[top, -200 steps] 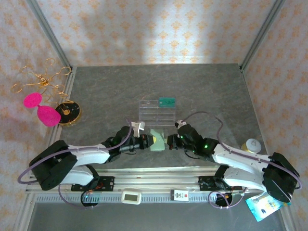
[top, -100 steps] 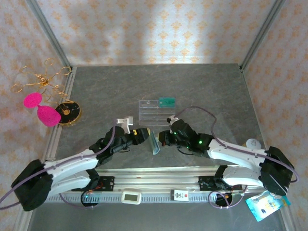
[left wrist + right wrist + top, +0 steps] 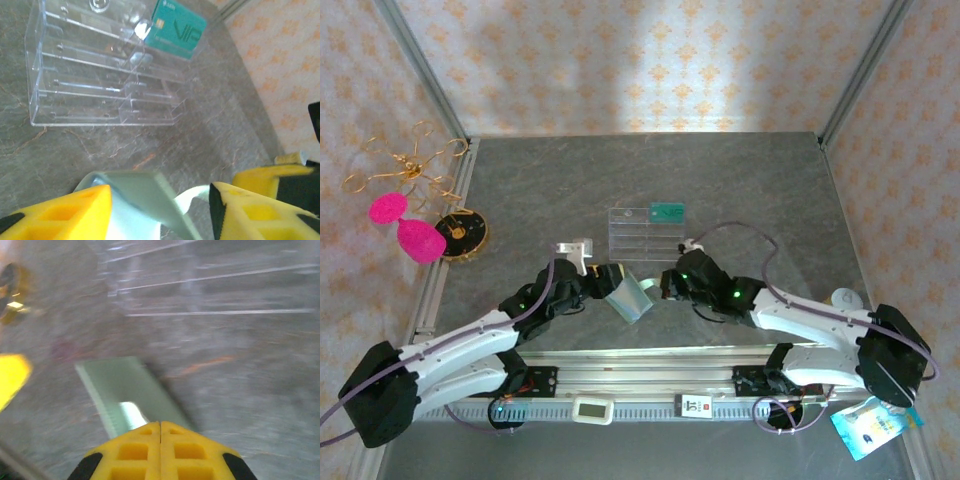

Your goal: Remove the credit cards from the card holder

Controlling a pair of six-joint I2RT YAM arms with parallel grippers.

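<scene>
Low in the middle of the top view, your two grippers meet over the holder (image 3: 632, 298), which hangs tilted between them, just below the tray (image 3: 642, 235) and apart from it. The left gripper (image 3: 618, 289) comes in from the lower left of the frame and the right gripper (image 3: 666, 287) from the lower right.

In your left wrist view the left gripper (image 3: 160, 205) has its jaws spread wide, and the holder (image 3: 135, 200) spans the gap at the bottom of the frame, not yet gripped by them. A sage-green flap slants up between the yellow fingers (image 3: 60, 215), with a paler panel curling toward the right-hand one. Above it the tray (image 3: 100, 75) lies flat on the table (image 3: 215, 115), and a teal card (image 3: 177, 30) with a chip sits at the tray's upper right corner. The top view shows that card (image 3: 666, 212) at the same corner.

In your right wrist view the right gripper (image 3: 160, 426) has its fingers pressed together at the bottom centre. The holder (image 3: 120, 385) runs from the middle left down to the fingertips, and they seem to pinch its near edge, though the blur makes that hard to confirm.
</scene>
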